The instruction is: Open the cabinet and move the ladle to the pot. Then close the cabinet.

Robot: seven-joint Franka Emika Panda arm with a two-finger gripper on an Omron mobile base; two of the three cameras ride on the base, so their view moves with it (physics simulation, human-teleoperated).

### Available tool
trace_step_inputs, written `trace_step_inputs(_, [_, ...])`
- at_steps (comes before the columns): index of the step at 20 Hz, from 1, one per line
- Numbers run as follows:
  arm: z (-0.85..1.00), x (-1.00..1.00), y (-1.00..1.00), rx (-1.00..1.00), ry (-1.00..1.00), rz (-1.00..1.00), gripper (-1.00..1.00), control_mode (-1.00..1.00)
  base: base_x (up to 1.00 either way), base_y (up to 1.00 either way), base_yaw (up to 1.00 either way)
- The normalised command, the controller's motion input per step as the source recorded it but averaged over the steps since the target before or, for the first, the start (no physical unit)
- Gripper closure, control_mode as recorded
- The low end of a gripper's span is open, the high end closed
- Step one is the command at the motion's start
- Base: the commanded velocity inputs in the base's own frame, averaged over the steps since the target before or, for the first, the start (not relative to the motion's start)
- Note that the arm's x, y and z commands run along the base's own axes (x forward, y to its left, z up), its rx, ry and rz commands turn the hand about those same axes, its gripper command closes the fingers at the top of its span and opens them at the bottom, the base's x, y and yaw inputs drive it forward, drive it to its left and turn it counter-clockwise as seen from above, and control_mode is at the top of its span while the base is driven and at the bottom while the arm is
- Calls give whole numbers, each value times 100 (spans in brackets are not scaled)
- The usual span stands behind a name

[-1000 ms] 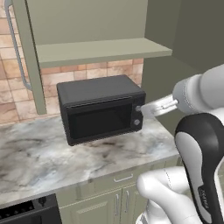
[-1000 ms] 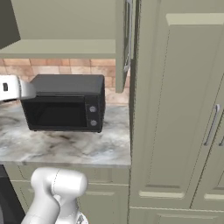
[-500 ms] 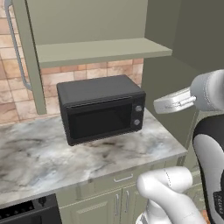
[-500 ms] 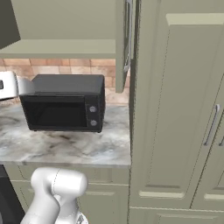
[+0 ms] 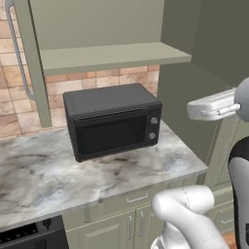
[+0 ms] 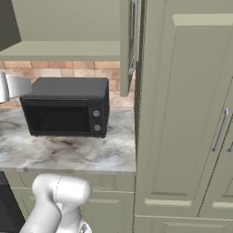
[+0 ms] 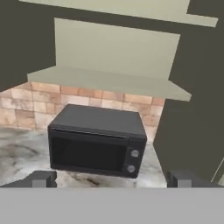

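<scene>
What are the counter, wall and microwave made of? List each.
Counter: looks like polished marble, grey-white with dark veins. Wall: matte brick or brick tile, reddish blocks with pale joints. Microwave: apparently black metal or plastic, dark glass door.

My hand (image 5: 214, 106) is hovering in front of the microwave (image 5: 113, 119) (sitting on the marble counter (image 5: 48, 175)) and the cabinet (image 5: 112, 34).

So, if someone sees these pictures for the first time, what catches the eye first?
First the black microwave, standing on the marbled counter against the brick wall. Above it the green cabinet stands open, its shelf bare where it shows, with its doors swung out to either side. The robot's hand hangs open in front of the microwave, holding nothing.
</scene>
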Motion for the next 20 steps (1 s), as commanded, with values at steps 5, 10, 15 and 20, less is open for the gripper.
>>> trace_step_inputs(5, [16, -35, -19, 3, -20, -14, -100, -100, 0, 0, 0])
trace_step_inputs(10, [14, -33, -15, 6, -18, -15, -100, -100, 0, 0, 0])
trace_step_inputs(15, [9, -9, -23, 1, -3, -10, -100, -100, 0, 0, 0])
trace_step_inputs(20, [4, -5, -26, 6, -5, -4, -100, -100, 0, 0, 0])
